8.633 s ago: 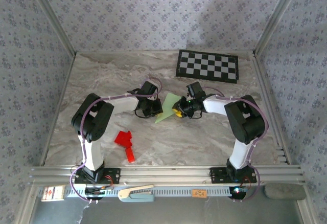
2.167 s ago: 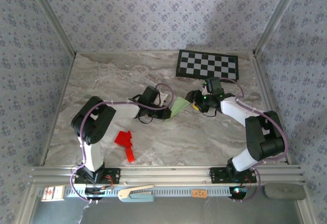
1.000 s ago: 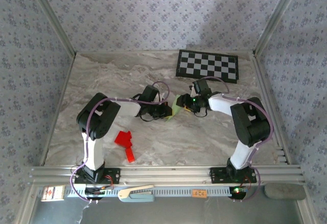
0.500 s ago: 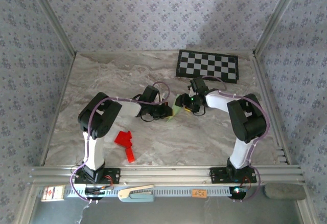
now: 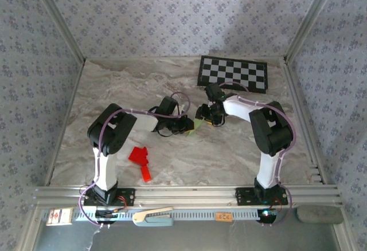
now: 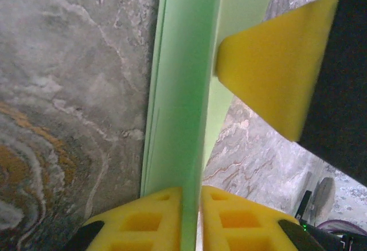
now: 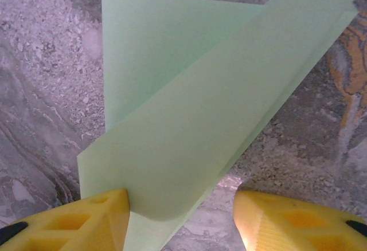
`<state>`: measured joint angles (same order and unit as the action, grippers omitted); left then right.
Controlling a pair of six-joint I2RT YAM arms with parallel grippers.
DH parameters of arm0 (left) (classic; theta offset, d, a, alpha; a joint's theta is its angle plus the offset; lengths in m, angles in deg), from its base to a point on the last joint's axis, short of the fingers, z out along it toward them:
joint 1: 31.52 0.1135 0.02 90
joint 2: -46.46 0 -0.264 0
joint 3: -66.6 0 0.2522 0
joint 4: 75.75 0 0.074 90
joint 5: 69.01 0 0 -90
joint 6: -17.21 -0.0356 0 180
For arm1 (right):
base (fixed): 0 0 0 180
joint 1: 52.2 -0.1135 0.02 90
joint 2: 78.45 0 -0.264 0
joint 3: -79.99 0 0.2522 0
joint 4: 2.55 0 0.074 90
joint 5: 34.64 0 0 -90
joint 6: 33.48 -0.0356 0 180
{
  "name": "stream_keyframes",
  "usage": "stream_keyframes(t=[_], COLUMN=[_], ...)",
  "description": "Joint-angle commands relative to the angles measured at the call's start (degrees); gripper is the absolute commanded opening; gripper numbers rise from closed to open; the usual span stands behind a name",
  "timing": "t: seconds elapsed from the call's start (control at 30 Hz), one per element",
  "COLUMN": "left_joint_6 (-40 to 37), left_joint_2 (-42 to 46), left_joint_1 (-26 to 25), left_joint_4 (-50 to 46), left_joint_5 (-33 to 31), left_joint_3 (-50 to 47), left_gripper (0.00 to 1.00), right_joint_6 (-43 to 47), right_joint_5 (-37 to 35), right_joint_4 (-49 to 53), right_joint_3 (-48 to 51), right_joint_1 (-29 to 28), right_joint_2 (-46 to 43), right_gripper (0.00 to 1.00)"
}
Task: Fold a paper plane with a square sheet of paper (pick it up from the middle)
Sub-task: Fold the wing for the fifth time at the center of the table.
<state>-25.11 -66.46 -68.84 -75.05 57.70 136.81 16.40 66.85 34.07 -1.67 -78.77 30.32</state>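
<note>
My L gripper clamps the green paper at its folded edge, mid table, prob to anchor it. My R gripper is open, a flap betw its jaws, prob set to crease it. Plane not finished.

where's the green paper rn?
Top view: the green paper sits mid-table between both grippers, on the near side of the checkerboard. The left gripper pinches it edge-on; the right gripper straddles it with open jaws.
</note>
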Motion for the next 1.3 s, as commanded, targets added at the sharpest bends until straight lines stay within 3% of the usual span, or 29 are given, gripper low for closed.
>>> stream_keyframes(t=[0.0, 0.53, 1.27], left_joint_6=[-0.7, -4.6, -6.3], left_joint_2=[2.0, 5.2, 3.4], left_joint_1=[0.5, 0.5, 0.1], left_joint_4=[0.3, -2.2, -8.3], left_joint_5=[0.0, -0.8, -2.8], left_joint_3=[-1.7, -2.9, -1.7], left_gripper=[0.20, 0.27, 0.15], right_joint_6=[-1.2, -1.0, -1.4], right_joint_5=[-5.3, -5.4, -5.3], right_joint_4=[3.2, 5.4, 6.9], right_joint_3=[1.6, 0.2, 0.1], right_joint_1=[-0.2, -0.4, -0.4], right_joint_2=[6.0, 7.6, 9.5], right_gripper=[0.56, 0.55, 0.52])
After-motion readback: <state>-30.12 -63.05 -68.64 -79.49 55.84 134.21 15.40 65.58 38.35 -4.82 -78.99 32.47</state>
